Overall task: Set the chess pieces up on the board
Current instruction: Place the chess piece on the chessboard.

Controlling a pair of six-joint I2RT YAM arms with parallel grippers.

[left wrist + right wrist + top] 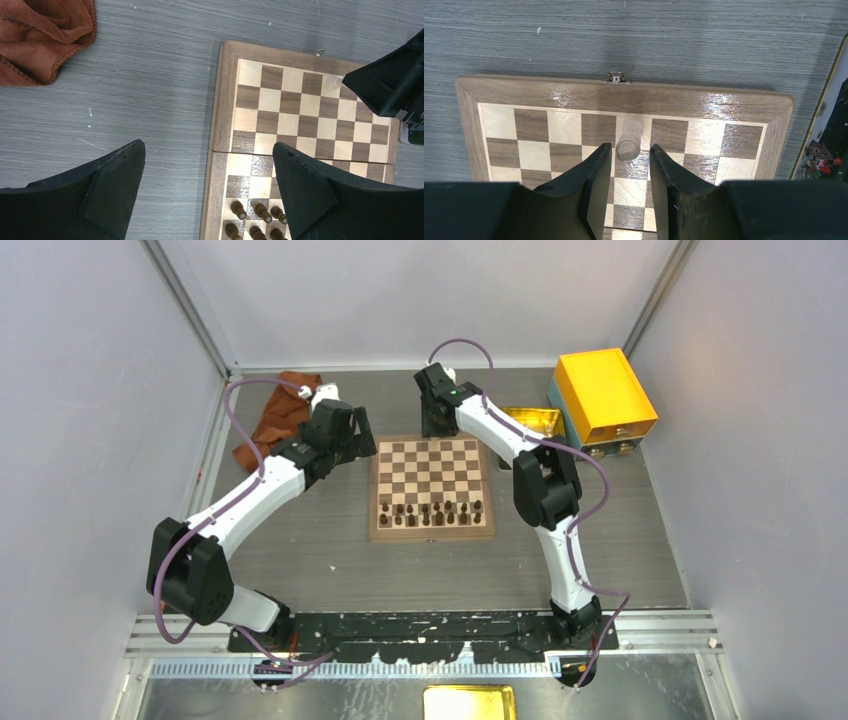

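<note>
The board (432, 465) lies in the middle of the table, with dark chessmen (430, 512) filling its two near rows. One pale cream chess piece (629, 140) stands on a light square of the far row, also seen in the left wrist view (331, 82). My right gripper (630, 147) hangs over that far edge. It is open, with its fingertips (603, 152) on either side of the piece's top and a thin gap on each side. My left gripper (207, 147) is wide open above the board's left border (220, 125), holding nothing.
A rust-brown cloth (280, 420) lies at the back left. An orange-yellow box (603, 395) stands at the back right, with a shallow golden tray (535, 422) beside it near the board's far right corner. A brass clasp (616, 77) sticks out from the far border.
</note>
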